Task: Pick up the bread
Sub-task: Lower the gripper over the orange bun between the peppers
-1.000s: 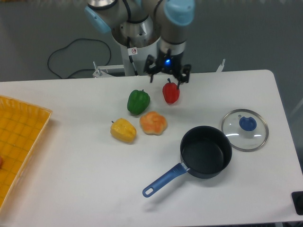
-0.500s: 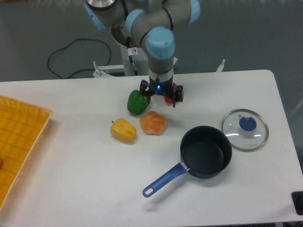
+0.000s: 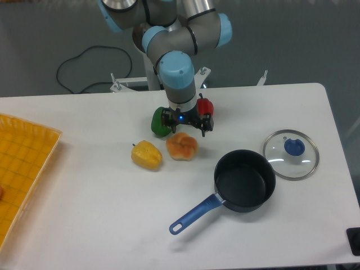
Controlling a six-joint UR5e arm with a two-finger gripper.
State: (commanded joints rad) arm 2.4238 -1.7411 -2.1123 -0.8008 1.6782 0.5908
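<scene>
The bread point(image 3: 182, 146) — a lumpy orange lump with paler tan patches — lies on the white table point(image 3: 84, 225) a little above the middle of the frame, just right of the yellow pepper point(image 3: 147, 154) and apart from it. Directly over its upper edge hangs the gripper point(image 3: 184, 127), its two dark fingers spread wide, one toward the left and one toward the right, gripping nothing; whether the tips touch the bread cannot be told. Behind the gripper, partly hidden by it, sit the green pepper point(image 3: 158, 121) on the left and the red pepper point(image 3: 205, 106) on the right. To the lower right of the bread stands a dark pot point(image 3: 245, 180) with a blue handle pointing toward the lower left, and right of the pot — near the table's right edge — lies a glass lid point(image 3: 291, 154) with a blue knob. A yellow tray point(image 3: 22, 163) sits at the left edge of the frame.
</scene>
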